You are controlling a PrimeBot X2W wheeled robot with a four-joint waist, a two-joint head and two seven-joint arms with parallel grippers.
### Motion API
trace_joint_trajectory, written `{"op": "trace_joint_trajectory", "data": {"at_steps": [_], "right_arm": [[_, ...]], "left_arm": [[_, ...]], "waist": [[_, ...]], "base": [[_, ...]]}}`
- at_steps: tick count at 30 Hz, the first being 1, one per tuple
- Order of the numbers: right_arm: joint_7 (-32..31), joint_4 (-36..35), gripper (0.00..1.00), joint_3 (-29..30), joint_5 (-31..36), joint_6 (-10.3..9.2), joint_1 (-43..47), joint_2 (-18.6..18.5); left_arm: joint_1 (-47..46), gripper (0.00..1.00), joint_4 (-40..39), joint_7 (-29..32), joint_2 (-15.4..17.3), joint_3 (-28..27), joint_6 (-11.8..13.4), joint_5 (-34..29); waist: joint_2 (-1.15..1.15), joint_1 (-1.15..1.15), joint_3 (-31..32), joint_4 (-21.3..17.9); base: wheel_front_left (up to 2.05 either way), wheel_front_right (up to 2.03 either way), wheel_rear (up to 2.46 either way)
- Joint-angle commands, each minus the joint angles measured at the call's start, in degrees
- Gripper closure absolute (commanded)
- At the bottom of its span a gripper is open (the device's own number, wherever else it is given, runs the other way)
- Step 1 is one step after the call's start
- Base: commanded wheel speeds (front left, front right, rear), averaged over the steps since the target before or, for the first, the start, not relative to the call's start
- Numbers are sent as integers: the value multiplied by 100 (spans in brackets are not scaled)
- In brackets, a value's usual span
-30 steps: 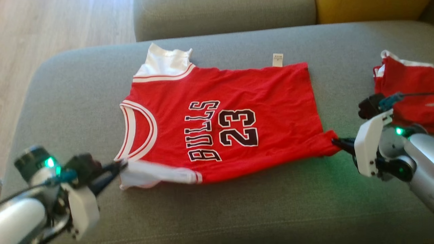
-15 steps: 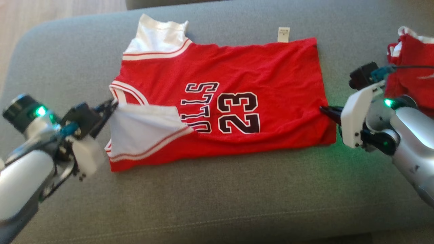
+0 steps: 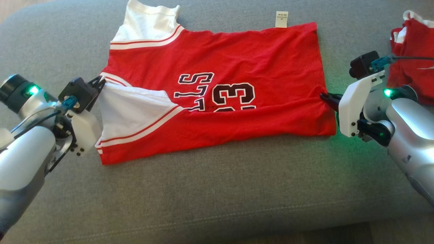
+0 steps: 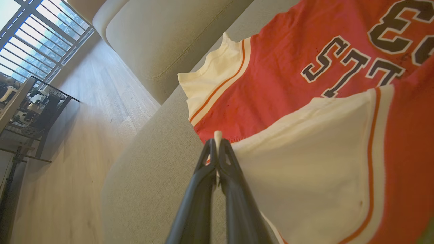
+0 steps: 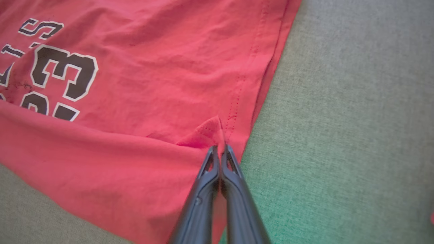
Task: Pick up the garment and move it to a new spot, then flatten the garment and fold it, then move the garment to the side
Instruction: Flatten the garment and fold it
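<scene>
The garment (image 3: pixel 237 61) is a red basketball jersey with white trim and a black "23", spread on a grey sofa cushion (image 3: pixel 203 196). Its near long edge is lifted and carried partway over the body, covering the lower half of the lettering. At the jersey's shoulder end, my left gripper (image 3: pixel 100 81) is shut on the white sleeve corner (image 4: pixel 217 136). My right gripper (image 3: pixel 324 97) is shut on the red hem corner (image 5: pixel 206 134) at the other end. The turned-over flap shows its white sleeve near the left gripper.
A second red and white garment (image 3: pixel 412 51) lies bunched at the cushion's right end, behind my right arm. In the left wrist view, another sofa section (image 4: pixel 162 37) sits beyond the cushion, beside a wooden floor (image 4: pixel 78 135) and a dark stand (image 4: pixel 30 115) near a window.
Both grippers have carried the jersey's near edge away from me over its body, so the fold now hides the lower lettering. The head camera has tilted down, shifting the whole picture.
</scene>
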State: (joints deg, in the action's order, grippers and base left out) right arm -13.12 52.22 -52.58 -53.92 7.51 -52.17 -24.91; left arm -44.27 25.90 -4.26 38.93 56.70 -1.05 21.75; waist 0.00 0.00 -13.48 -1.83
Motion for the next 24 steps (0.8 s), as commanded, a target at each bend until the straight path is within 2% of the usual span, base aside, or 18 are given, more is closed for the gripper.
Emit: {"op": "trace_joint_trajectory", "data": {"at_steps": [1,8,9,10,11,12,15,18,21,24], "right_arm": [[93,-45,100,-9,46,-2,-120,7],[316,73,100,-24,-17,-2,-181,42],[396,108,27,11,-39,-2,-192,56],[435,147,0,48,-86,-2,-190,80],[465,166,0,58,-112,-2,-187,96],[494,180,0,58,-128,-2,-184,107],[680,260,0,106,-162,-2,-168,115],[989,330,0,136,-106,-2,-115,73],[1611,419,0,199,81,-2,-62,19],[2490,533,0,416,288,-2,-19,11]], "left_arm": [[-391,100,43,-77,164,-265,7,-37],[-549,100,457,-208,-33,-221,43,-88],[-568,95,499,-232,-64,-214,47,-92],[-582,74,536,-270,-100,-217,54,-84],[-589,18,572,-317,-140,-232,77,-67],[-592,0,609,-363,-182,-258,120,-42],[-536,0,695,-527,-296,-537,316,268],[-459,0,619,-830,-348,-1072,736,682],[-242,0,319,-997,-360,-1544,1134,980],[151,0,-227,-1060,-396,-2032,1410,1282]], "waist": [[0,0,-28,-4],[0,0,-112,4],[0,0,-119,10],[0,0,-120,17],[0,0,-118,24],[0,0,-113,28],[0,0,-59,24],[0,0,32,38],[0,0,143,30],[0,0,270,25]], "base": [[0,0,0],[0,0,0],[0,0,0],[0,0,0],[0,0,0],[0,0,0],[0,0,0],[0,0,0],[0,0,0],[0,0,0]]}}
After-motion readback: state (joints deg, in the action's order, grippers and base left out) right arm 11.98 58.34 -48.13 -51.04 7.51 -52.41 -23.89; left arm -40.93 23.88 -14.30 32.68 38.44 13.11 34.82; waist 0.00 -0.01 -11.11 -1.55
